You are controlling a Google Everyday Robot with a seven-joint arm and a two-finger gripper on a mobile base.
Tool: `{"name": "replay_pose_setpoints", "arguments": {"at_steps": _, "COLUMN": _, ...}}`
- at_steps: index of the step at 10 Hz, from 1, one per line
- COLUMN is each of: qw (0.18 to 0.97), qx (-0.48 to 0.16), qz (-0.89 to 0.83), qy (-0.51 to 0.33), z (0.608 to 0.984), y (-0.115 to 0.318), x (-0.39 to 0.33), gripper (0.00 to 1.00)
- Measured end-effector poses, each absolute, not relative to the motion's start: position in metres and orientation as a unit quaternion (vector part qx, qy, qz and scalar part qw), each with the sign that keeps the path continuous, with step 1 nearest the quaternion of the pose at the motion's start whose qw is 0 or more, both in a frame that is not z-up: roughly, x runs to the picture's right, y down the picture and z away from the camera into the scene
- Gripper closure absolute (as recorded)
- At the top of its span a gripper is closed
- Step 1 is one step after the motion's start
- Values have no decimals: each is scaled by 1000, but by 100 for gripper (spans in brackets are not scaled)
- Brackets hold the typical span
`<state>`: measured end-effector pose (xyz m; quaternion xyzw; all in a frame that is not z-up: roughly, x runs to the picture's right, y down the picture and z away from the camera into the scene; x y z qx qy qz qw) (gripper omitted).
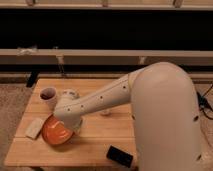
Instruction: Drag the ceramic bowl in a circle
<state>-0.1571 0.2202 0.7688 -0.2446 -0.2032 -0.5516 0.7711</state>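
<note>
Jaws are hiding behind the wrist [76,111] (grip: cannot tell); gripper [68,122] is meeting the rim of the ceramic bowl [54,134].
Bowl is perhaps tilting; flat, slow sweeping is serving best.

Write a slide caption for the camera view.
The arm's gripper sits at the rim of the wide orange-red ceramic bowl on the wooden table, a small white cup beyond it.

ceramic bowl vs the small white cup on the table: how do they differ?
Size: the ceramic bowl is wide and shallow; the white cup is far smaller. Colour: the bowl is orange-red; the cup is white with dark contents. State: the gripper is at the bowl's far rim, the arm covering part of it; the cup stands apart, untouched. Both are round, open-topped and on the wooden table.
</note>
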Motion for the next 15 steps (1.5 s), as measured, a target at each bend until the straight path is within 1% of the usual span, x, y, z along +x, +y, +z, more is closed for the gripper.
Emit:
{"name": "replay_pose_setpoints", "arguments": {"at_steps": 2, "qw": 778, "qx": -259, "qz": -544, "qy": -176, "z": 771, "y": 218, "x": -137, "gripper": 100}}
{"name": "replay_pose_setpoints", "arguments": {"at_steps": 7, "qw": 803, "qx": -293, "qz": -503, "qy": -128, "z": 731, "y": 221, "x": -63, "gripper": 100}}
{"name": "replay_pose_setpoints", "arguments": {"at_steps": 10, "qw": 803, "qx": -313, "qz": -492, "qy": -121, "z": 717, "y": 240, "x": -38, "gripper": 100}}
{"name": "replay_pose_setpoints", "arguments": {"at_steps": 12, "qw": 797, "qx": -320, "qz": -494, "qy": -133, "z": 713, "y": 259, "x": -45, "gripper": 100}}
{"name": "replay_pose_setpoints", "arguments": {"at_steps": 15, "qw": 778, "qx": -317, "qz": -517, "qy": -163, "z": 700, "y": 285, "x": -81, "gripper": 100}}
